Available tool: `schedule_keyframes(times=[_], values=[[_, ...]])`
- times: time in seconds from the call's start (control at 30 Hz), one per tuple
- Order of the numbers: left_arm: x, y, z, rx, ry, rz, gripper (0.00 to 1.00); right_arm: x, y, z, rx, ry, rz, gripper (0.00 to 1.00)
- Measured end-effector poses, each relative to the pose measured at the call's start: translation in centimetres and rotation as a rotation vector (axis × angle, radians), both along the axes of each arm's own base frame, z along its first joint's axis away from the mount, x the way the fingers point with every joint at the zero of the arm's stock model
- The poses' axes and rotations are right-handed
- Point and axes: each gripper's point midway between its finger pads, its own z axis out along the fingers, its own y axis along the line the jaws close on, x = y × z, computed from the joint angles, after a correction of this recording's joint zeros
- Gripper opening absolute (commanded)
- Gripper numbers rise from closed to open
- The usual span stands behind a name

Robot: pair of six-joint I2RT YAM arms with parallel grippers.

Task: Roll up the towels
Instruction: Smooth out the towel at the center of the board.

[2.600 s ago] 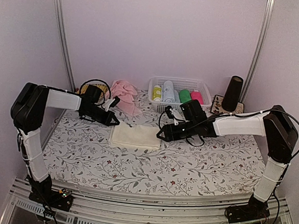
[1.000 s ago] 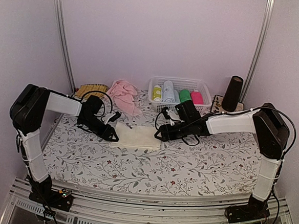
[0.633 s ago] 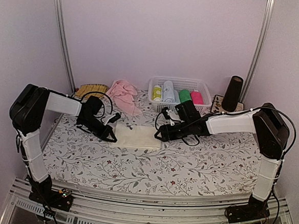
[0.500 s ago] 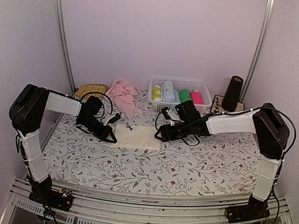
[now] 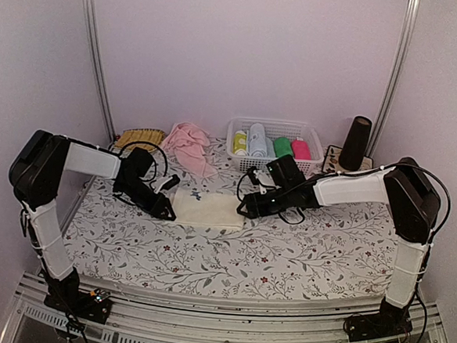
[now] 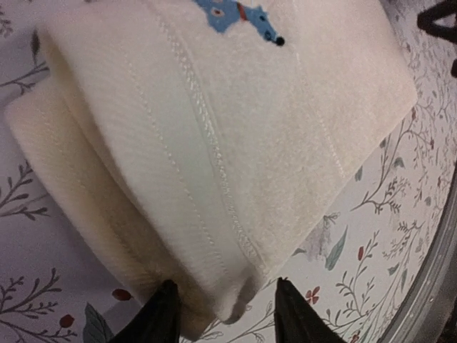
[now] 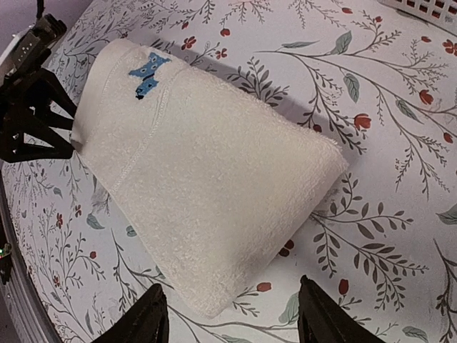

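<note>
floral table cover [image 5: 285,254]; folded cream towel [image 5: 207,208]; left pincer [image 6: 227,314], right pincer [image 7: 235,318] both parted, mostly cropped.

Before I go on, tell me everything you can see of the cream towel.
The cream towel looks like soft terry. It is folded into stacked layers, with stitched hem lines and a small blue embroidered motif near one corner. It lies flat on the floral tablecloth. The left pincer straddles one folded corner with its jaws apart, and the right pincer stands open around another corner.
</note>
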Motion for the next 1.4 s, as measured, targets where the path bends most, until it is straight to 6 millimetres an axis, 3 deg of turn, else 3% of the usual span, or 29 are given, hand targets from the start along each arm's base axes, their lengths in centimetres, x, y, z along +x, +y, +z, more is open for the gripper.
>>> schedule_keyframes(times=[0.07, 0.2, 0.4, 0.5, 0.6, 0.83, 0.93, 1.13, 1.27, 1.4], values=[[0.5, 0.2, 0.6, -0.002, -0.022, 0.011, 0.72, 0.2, 0.1, 0.3, 0.002, -0.006, 0.002, 0.62], [1.6, 0.9, 3.0, -0.019, -0.091, 0.038, 0.79, 0.8, 0.7, 1.5, 0.020, -0.030, 0.008, 0.63], [3.3, -1.0, 11.4, -0.194, -0.292, -0.008, 0.82, 1.8, 2.3, 3.8, 0.088, -0.067, 0.027, 0.63], [3.7, -2.8, 13.7, -0.302, -0.337, -0.057, 0.79, 2.6, 3.6, 4.5, 0.136, -0.079, 0.028, 0.64], [4.3, -4.5, 13.1, -0.380, -0.302, -0.089, 0.78, 3.5, 4.6, 4.2, 0.171, -0.074, 0.018, 0.64], [5.5, -6.1, 6.5, -0.444, -0.125, -0.057, 0.77, 4.8, 6.0, 1.5, 0.214, -0.027, -0.017, 0.64], [6.5, -6.1, 4.6, -0.427, -0.108, -0.021, 0.77, 5.3, 6.3, -0.1, 0.216, 0.005, -0.037, 0.64], [8.7, -4.5, 3.2, -0.377, -0.157, 0.076, 0.77, 5.8, 5.9, -2.8, 0.203, 0.059, -0.078, 0.64], [9.5, -2.3, 1.9, -0.326, -0.186, 0.146, 0.75, 5.9, 5.9, -2.7, 0.208, 0.064, -0.087, 0.64], [10.1, -1.4, 1.5, -0.294, -0.202, 0.178, 0.75, 5.9, 6.0, -2.6, 0.214, 0.069, -0.082, 0.63]])
